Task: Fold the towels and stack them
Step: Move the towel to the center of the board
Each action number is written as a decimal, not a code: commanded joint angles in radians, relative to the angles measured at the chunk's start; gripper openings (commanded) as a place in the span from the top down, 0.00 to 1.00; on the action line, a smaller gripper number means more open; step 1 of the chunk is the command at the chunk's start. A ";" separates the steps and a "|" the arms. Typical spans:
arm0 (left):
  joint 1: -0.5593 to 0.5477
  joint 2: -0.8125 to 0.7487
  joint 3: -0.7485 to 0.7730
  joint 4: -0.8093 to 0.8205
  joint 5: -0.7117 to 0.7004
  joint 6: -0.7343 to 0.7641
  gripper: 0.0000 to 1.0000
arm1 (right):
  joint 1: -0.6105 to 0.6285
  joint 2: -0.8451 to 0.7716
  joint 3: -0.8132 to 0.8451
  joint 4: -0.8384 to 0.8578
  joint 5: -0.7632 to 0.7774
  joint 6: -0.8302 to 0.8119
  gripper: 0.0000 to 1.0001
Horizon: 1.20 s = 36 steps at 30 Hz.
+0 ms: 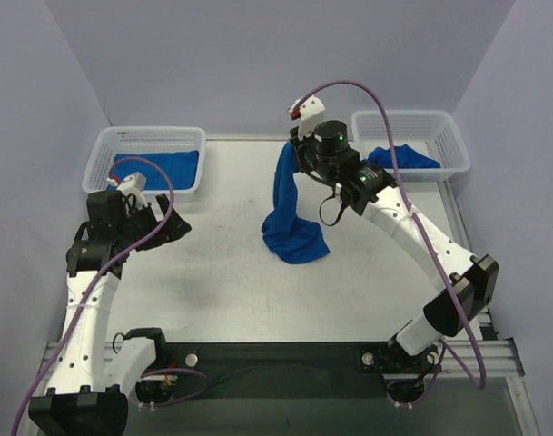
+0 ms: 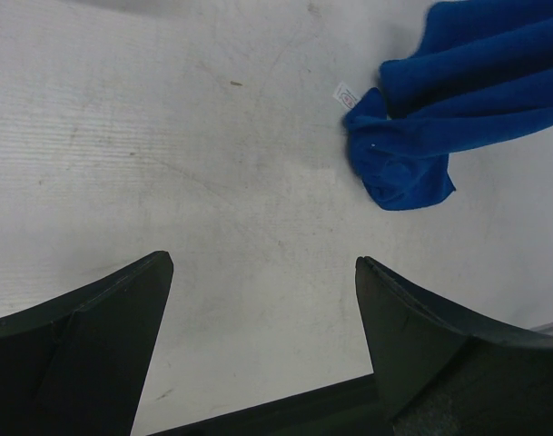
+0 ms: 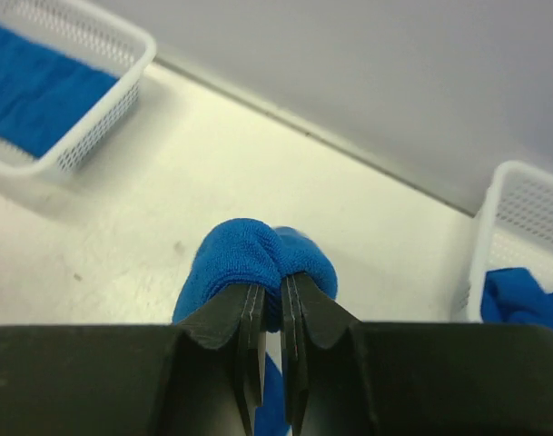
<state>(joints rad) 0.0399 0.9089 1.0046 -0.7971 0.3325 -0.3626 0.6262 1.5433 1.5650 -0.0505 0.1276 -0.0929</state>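
Observation:
My right gripper (image 1: 292, 151) is shut on a blue towel (image 1: 290, 209) and holds it up by one bunched edge (image 3: 258, 259). The towel hangs down with its lower end crumpled on the table, where the left wrist view shows it with a white tag (image 2: 412, 150). My left gripper (image 1: 176, 225) is open and empty, well above the bare table left of the towel, its fingers (image 2: 113, 318) wide apart. A folded blue towel (image 1: 158, 168) lies in the left basket. Another blue towel (image 1: 403, 156) lies crumpled in the right basket.
A white mesh basket (image 1: 147, 138) stands at the back left and another (image 1: 419, 123) at the back right. Grey walls close the table at the back and sides. The table's near edge shows in the left wrist view (image 2: 258, 409).

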 commanded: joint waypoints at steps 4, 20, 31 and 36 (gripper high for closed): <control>-0.005 0.012 0.017 0.036 0.059 -0.041 0.07 | -0.025 0.056 0.243 -0.034 0.050 -0.109 1.00; -0.005 -0.031 0.009 0.038 0.050 -0.071 0.07 | 0.169 0.005 0.296 0.011 0.061 -0.444 0.99; -0.012 -0.038 -0.130 0.033 0.060 -0.113 0.07 | 0.650 -0.215 -0.424 -0.403 0.607 0.285 1.00; -0.102 -0.015 -0.139 0.047 0.002 -0.136 0.07 | 0.655 -0.330 -0.632 -0.508 0.291 0.585 0.93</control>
<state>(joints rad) -0.0063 0.8894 0.8581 -0.7967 0.3573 -0.4721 1.2934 1.3144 0.9817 -0.4397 0.4957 0.1715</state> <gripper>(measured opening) 0.934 0.093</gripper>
